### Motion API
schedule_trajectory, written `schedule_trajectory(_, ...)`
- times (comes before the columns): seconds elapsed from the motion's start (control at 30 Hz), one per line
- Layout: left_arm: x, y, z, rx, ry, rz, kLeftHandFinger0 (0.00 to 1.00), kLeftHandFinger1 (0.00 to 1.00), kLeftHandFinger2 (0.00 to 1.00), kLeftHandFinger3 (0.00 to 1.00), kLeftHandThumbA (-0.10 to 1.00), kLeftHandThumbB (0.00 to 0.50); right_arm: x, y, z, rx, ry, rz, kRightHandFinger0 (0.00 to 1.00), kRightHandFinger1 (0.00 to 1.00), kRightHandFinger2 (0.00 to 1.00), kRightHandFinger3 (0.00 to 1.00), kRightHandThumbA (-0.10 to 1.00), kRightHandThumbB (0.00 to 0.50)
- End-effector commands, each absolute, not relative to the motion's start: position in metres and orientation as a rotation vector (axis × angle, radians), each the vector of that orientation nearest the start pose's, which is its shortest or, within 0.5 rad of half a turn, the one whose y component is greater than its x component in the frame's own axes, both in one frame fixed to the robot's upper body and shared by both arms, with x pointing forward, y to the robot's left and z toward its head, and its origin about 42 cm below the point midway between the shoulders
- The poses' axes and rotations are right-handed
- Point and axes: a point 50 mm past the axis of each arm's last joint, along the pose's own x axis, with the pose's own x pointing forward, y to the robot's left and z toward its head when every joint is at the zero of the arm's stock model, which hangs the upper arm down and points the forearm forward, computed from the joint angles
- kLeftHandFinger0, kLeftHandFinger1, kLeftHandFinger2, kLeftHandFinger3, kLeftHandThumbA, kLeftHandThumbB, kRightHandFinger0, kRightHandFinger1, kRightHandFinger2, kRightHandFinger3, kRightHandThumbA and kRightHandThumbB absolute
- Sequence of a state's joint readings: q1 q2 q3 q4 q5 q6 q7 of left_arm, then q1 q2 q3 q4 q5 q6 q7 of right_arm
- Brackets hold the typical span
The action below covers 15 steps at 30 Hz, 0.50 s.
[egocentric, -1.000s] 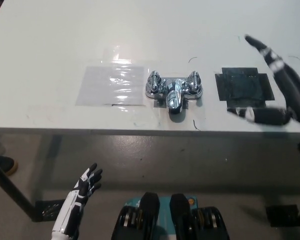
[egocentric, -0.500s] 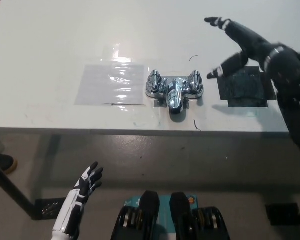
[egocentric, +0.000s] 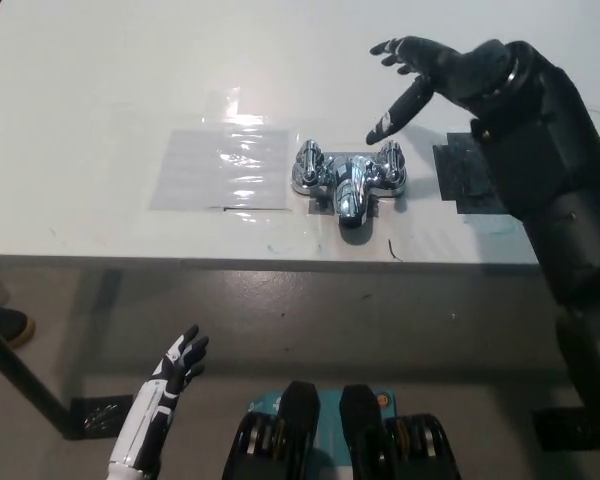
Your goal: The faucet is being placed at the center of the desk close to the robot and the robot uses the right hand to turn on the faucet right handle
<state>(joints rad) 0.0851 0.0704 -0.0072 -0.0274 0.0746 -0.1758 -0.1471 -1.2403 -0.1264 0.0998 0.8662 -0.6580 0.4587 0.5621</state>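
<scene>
While the chrome faucet (egocentric: 348, 178) sits at the middle of the desk (egocentric: 100, 80) near its front edge, its right handle (egocentric: 391, 160) stands untouched; the black right hand (egocentric: 430, 70) hovers just behind it, fingers spread, holding nothing. The white left hand (egocentric: 183, 360) hangs below the desk edge, fingers apart.

Bright, even light glares off the clear sheet (egocentric: 220, 165) and chrome faucet (egocentric: 348, 178), while the floor (egocentric: 280, 330) below lies dim.

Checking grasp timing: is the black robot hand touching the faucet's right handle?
Cannot tell. Head view: the robot hand fingertip ends at the right handle edge; no plain gap.
</scene>
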Motion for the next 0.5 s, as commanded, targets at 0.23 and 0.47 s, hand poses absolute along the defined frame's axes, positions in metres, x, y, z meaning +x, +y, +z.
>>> schedule_trajectory(0.23, 0.254, 0.228, 0.095, 0.192, -0.169, -0.139, 1.00, 1.00, 1.00, 1.00, 1.00, 0.500, 0.589, -0.109, 0.420, -0.895, 0.245, 0.332, 1.00, 1.00, 1.00, 1.00, 1.00, 0.116)
schedule_trajectory(0.47, 0.256, 0.229, 0.094, 0.203, -0.168, -0.134, 1.00, 1.00, 1.00, 1.00, 1.00, 0.500, 0.596, -0.119, 0.408, -0.838, 0.315, 0.275, 1.00, 1.00, 1.00, 1.00, 1.00, 0.118)
